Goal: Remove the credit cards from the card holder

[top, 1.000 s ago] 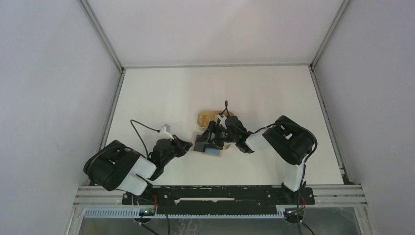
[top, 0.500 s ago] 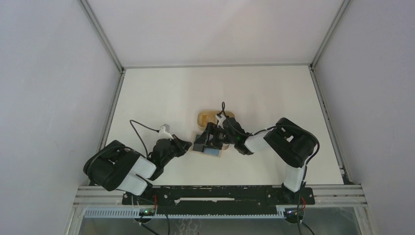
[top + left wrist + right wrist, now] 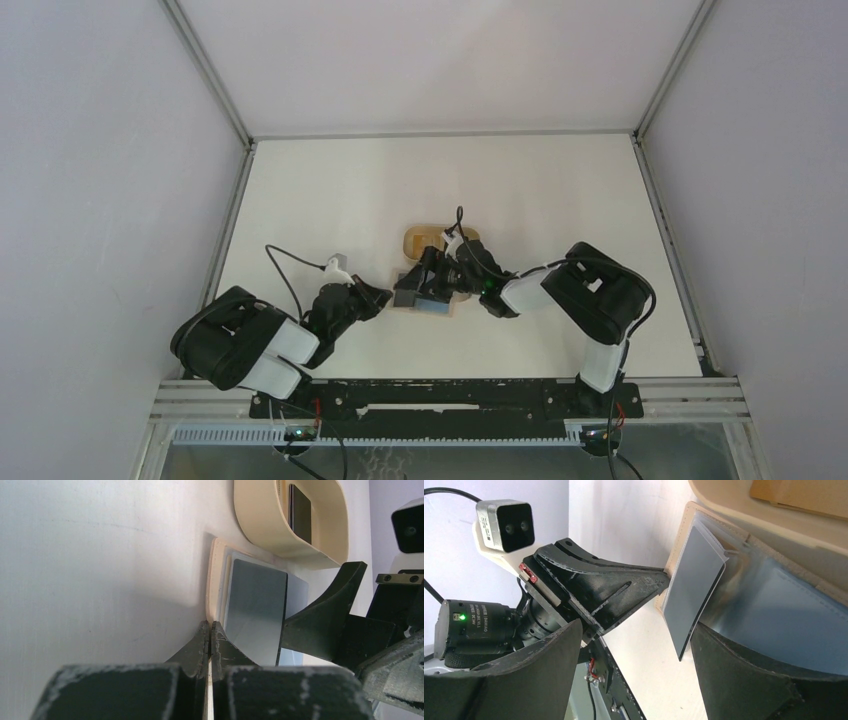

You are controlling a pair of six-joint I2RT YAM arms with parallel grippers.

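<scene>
Our right gripper (image 3: 639, 635) has its jaws spread wide. The dark grey card (image 3: 696, 575) stands tilted between them, 1 edge down at the card holder (image 3: 679, 535) and the free edge raised and ungripped. Our left gripper (image 3: 210, 630) has its jaws pressed together, tips at the holder's near edge; we cannot tell whether they nip it or only press it.

We judge the step to be drawing card 1 of 2 clear. We should close the right jaws squarely on the free edge and pull along the card's own plane, while the left pins the holder to the table (image 3: 100, 555). A twist could bend the card or drag the holder. The light blue card (image 3: 784, 615) lies flat in the holder beneath 1 right finger, just beside the tan tray (image 3: 260, 525).
</scene>
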